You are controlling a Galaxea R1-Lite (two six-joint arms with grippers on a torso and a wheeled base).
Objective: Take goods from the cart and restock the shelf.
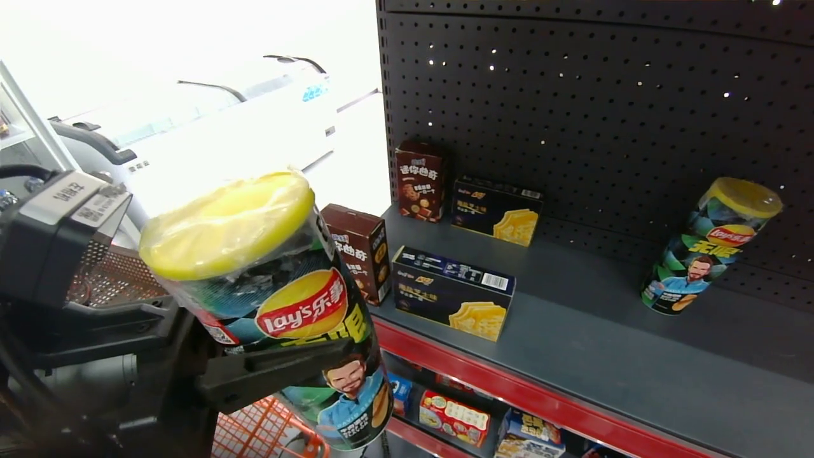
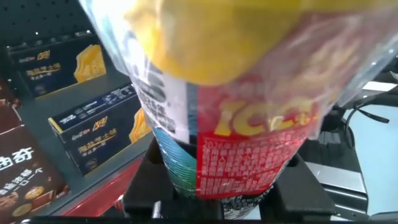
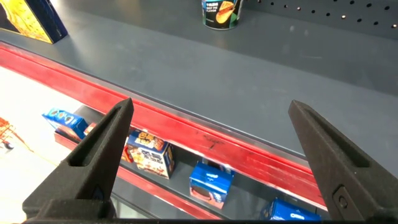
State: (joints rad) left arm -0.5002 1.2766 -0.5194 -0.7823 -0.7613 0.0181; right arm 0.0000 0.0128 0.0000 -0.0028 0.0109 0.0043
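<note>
1. The left gripper (image 1: 299, 356) is clamped around a tall chips can (image 1: 267, 292). One dark finger (image 1: 254, 375) crosses the front of the can below its middle.
2. The can stands nearly upright in that grip, leaning a little. Its yellow lid (image 1: 226, 222) is well above the fingers, under loose clear wrap.
3. An orange wire cart (image 1: 267, 432) sits below the left gripper.
4. Just past the held can, on the dark grey shelf (image 1: 604, 343), stands a brown cookie box (image 1: 362, 251). Beside it is a dark blue box with a yellow picture (image 1: 453, 292).
5. Farther back, near the pegboard wall (image 1: 572, 95), stand another brown box (image 1: 420, 181) and another blue one (image 1: 496, 210).
6. The right gripper (image 3: 210, 107) is spread wide with nothing between its fingers. It hangs over the shelf's red front lip (image 3: 205, 140).
7. Ahead of the right gripper, well apart from it, a second chips can (image 3: 221, 14) stands at the back of the shelf.
8. Below the right gripper, small packaged goods (image 3: 149, 152) sit on the lower shelf.
</note>
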